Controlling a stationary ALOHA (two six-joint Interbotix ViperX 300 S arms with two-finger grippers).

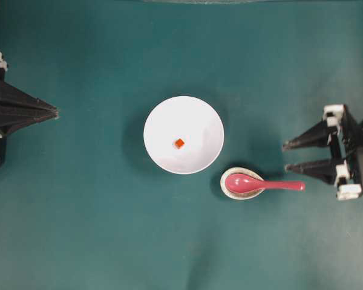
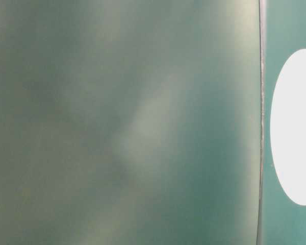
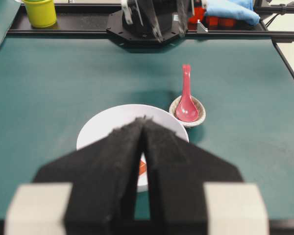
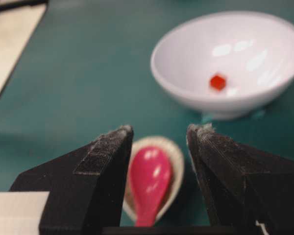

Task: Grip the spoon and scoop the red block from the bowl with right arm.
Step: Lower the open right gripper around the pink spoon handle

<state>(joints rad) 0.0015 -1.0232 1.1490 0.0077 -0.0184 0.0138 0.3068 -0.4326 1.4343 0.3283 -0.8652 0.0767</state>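
Just beyond open right pincer (image 1: 285, 156): spoon (image 1: 263, 183) handle, apart.

A speckled cream dish (image 1: 242, 183) sits on the green table (image 1: 78, 229).

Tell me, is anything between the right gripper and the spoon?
No. In the overhead view, only bare green table separates the open right gripper from the spoon handle.
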